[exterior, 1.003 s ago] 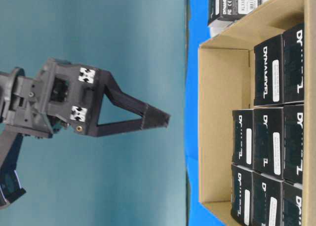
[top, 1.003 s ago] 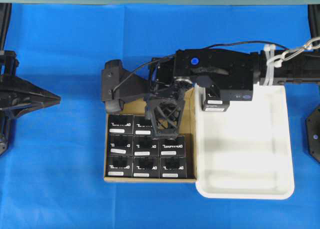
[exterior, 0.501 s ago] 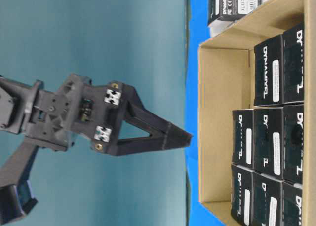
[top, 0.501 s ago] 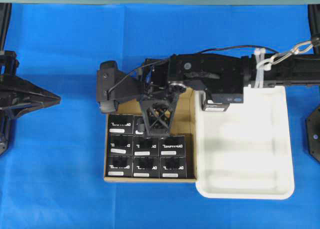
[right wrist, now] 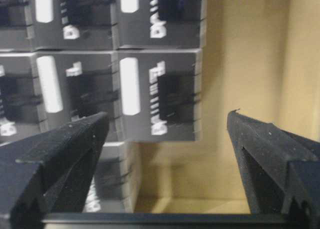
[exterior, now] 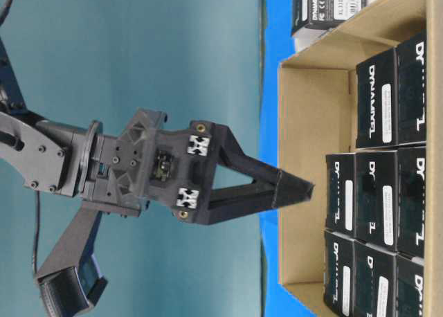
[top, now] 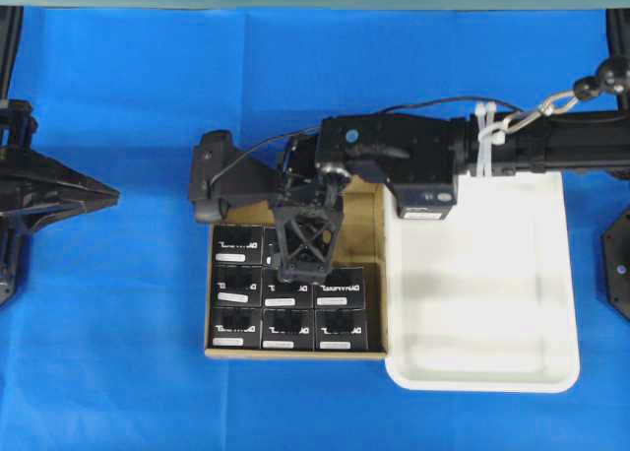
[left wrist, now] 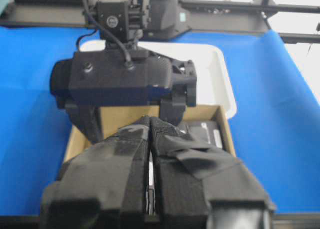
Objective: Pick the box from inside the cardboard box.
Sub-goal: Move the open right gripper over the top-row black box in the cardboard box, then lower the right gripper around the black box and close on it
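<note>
The cardboard box [top: 366, 225] sits mid-table and holds several small black boxes [top: 237, 244] in rows; its far right corner is bare. My right gripper [top: 300, 264] reaches across and hangs open and empty over the carton. In the right wrist view its fingers [right wrist: 70, 144] straddle one black box [right wrist: 157, 96] beside the bare carton floor [right wrist: 200, 179]. In the table-level view its fingertips [exterior: 294, 191] are below the carton rim [exterior: 280, 123]. My left gripper [top: 98, 190] is shut and empty at the left edge, its fingers [left wrist: 135, 154] pressed together.
A white plastic tray [top: 492, 303] touches the carton's right side, with one black box [top: 425, 203] in its far left corner, partly under my right arm. Blue cloth [top: 118, 353] covers the table around them.
My right gripper has moved left and come down toward the carton, its fingertips now below the rim. The left arm has not moved.
</note>
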Controlling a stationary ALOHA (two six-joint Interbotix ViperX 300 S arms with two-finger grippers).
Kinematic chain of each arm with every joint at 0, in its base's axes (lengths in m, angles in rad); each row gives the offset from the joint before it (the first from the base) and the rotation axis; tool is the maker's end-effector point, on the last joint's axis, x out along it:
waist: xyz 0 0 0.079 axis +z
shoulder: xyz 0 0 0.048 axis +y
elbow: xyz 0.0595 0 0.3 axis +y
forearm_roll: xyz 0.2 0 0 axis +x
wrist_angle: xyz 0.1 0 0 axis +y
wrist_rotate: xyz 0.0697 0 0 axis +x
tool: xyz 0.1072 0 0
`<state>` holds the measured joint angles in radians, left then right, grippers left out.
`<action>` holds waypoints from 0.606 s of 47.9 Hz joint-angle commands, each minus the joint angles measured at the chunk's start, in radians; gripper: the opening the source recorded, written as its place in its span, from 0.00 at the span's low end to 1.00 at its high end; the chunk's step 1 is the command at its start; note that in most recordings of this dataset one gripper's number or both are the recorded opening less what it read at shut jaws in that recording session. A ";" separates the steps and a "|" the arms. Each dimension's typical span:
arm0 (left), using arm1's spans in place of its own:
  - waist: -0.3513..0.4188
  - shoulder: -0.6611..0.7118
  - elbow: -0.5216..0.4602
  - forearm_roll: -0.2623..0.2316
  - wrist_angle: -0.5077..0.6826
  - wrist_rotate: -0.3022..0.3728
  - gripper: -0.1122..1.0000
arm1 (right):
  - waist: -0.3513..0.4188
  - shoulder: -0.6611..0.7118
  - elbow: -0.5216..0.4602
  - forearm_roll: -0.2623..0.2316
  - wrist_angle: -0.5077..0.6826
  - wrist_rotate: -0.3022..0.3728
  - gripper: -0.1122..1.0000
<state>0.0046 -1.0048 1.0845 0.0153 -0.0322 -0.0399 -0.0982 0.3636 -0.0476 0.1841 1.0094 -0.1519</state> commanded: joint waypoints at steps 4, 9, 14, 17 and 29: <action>-0.002 0.008 -0.029 0.002 -0.003 0.000 0.12 | -0.014 0.003 -0.005 0.026 0.003 -0.032 0.97; -0.002 0.009 -0.029 0.002 -0.003 0.000 0.12 | -0.015 0.012 -0.005 0.026 0.000 -0.044 0.97; -0.002 0.009 -0.029 0.002 -0.003 0.000 0.12 | -0.015 0.026 -0.005 0.026 -0.012 -0.048 0.97; -0.003 0.009 -0.029 0.002 -0.002 0.000 0.12 | -0.015 0.031 -0.003 0.029 -0.029 -0.048 0.97; -0.002 0.008 -0.029 0.002 0.012 0.002 0.12 | -0.015 0.048 0.002 0.032 -0.043 -0.049 0.97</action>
<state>0.0031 -1.0032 1.0845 0.0153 -0.0230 -0.0399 -0.1166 0.4034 -0.0430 0.2102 0.9725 -0.1979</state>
